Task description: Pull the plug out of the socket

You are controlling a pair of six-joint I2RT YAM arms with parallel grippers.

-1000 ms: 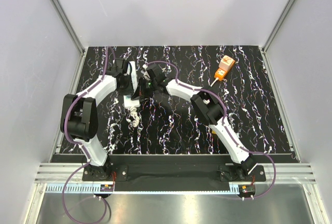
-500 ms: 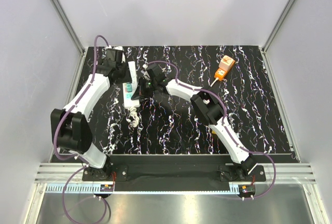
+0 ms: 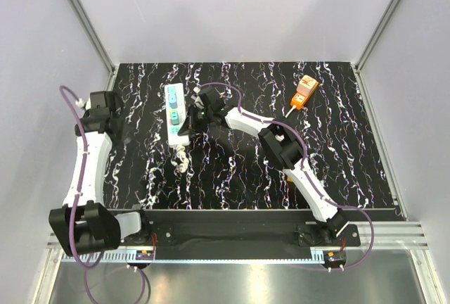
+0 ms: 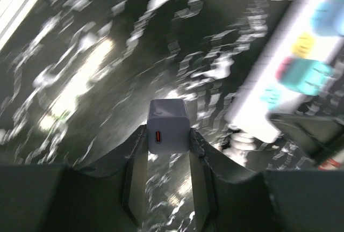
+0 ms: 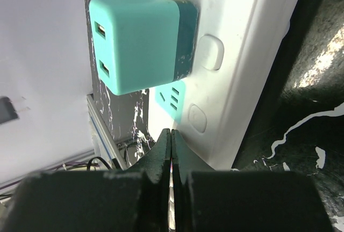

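My left gripper [image 4: 167, 133] is clamped on a small white charger plug [image 4: 167, 115], clear of the socket [image 3: 174, 112], so I judge the pull done. That arm reaches to the counter's left edge. The socket lies toward the far-left corner, with my right gripper [image 5: 171, 142], fingers together, at its near end. A teal charger [image 5: 134, 49] sits plugged in.

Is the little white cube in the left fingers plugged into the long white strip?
No, the white cube sits pinched between the left fingers, apart from the power strip.
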